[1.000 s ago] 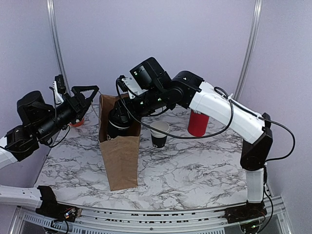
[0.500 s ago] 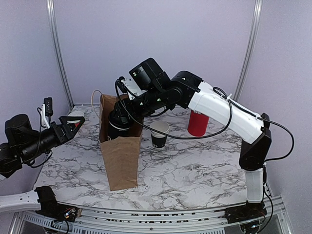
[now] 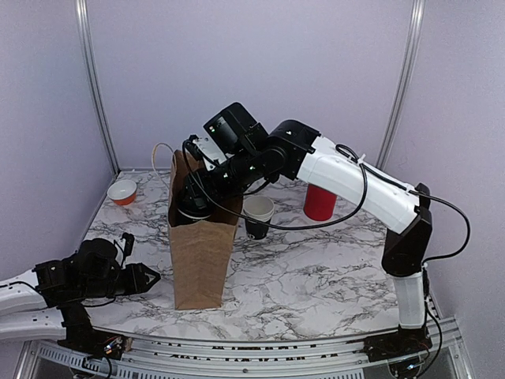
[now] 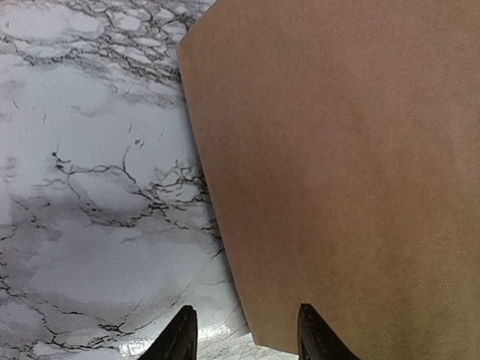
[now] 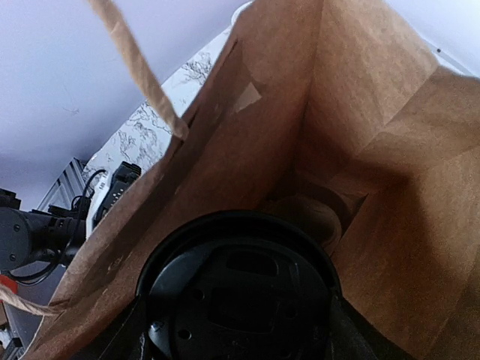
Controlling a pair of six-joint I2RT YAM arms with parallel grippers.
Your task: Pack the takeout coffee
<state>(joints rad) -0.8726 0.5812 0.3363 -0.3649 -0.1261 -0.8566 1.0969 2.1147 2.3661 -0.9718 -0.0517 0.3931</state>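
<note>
A brown paper bag (image 3: 202,249) stands upright on the marble table. My right gripper (image 3: 197,199) is shut on a black lidded takeout cup (image 5: 238,296), which sits in the bag's mouth. Deep inside the bag lies a cream cup (image 5: 313,216). On the table just right of the bag stands an open black cup (image 3: 257,216). My left gripper (image 3: 147,279) hangs low at the front left, open and holding nothing. In its wrist view the fingertips (image 4: 180,336) point at the bag's lower side (image 4: 345,172) near its corner.
A red cup (image 3: 319,203) stands at the back right, behind my right arm. A small orange-and-white bowl (image 3: 122,192) sits at the back left. The bag's paper handle (image 5: 139,71) loops up beside the right wrist camera.
My left arm has dropped from beside the bag's top down to the table at the front left. The bag now stands straighter. My right gripper has shifted the black cup slightly lower.
</note>
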